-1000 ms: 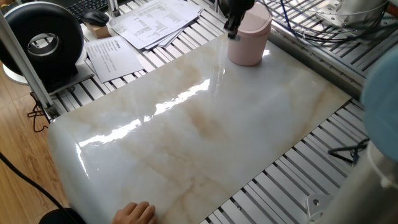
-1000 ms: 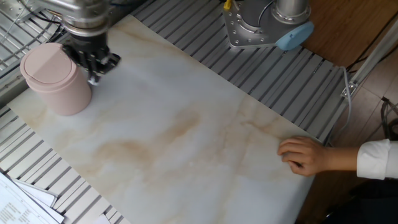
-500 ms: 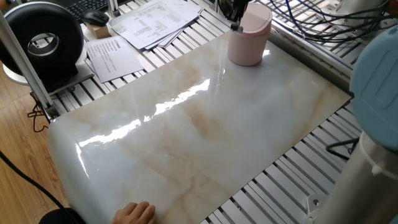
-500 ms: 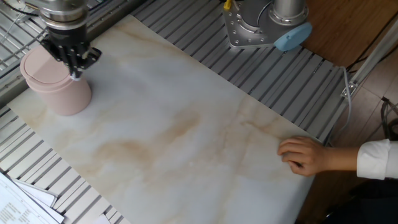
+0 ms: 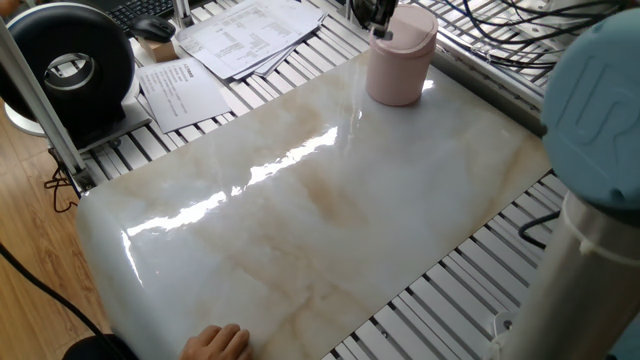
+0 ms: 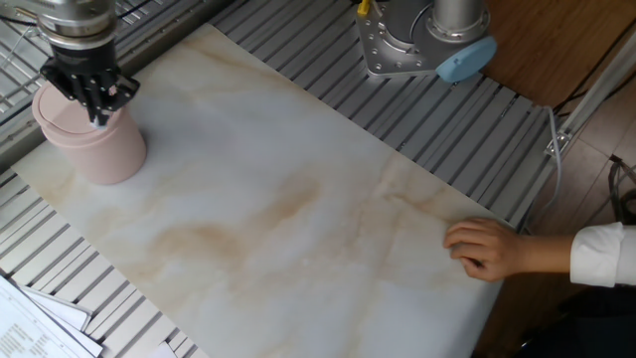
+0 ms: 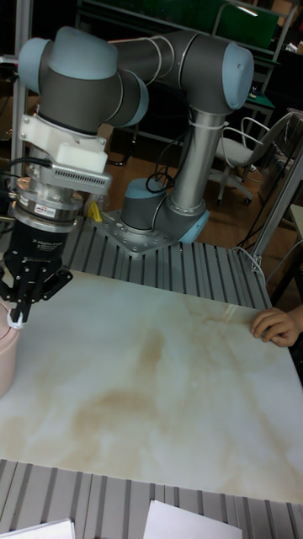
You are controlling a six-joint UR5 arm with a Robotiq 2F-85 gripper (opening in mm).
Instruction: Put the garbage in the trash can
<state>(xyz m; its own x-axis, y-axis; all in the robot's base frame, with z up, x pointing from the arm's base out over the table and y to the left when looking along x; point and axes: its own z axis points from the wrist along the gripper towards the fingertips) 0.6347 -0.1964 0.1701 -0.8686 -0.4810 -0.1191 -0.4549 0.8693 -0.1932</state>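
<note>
The pale pink trash can (image 5: 400, 65) stands at the far corner of the marble board (image 5: 330, 200). Its domed lid is on. My gripper (image 6: 98, 113) hangs just over the lid's edge, fingers pointing down and drawn together. A tiny white crumpled bit, the garbage (image 7: 14, 324), shows pinched at the fingertips. In the tall fixed view the gripper (image 7: 18, 315) sits right above the trash can (image 7: 3, 358) at the left border. The other fixed view shows the trash can (image 6: 91, 147) below the fingers.
A person's hand (image 6: 487, 247) rests on the board's near edge. Printed paper sheets (image 5: 245, 35) and a big black round device (image 5: 75, 65) lie beside the board. The arm's base (image 6: 427, 40) stands on the slatted table, with cables (image 5: 500, 35) behind the can.
My gripper has moved from beside the trash can's wall to above its lid, still pinching the white bit. The hand and can have stayed put.
</note>
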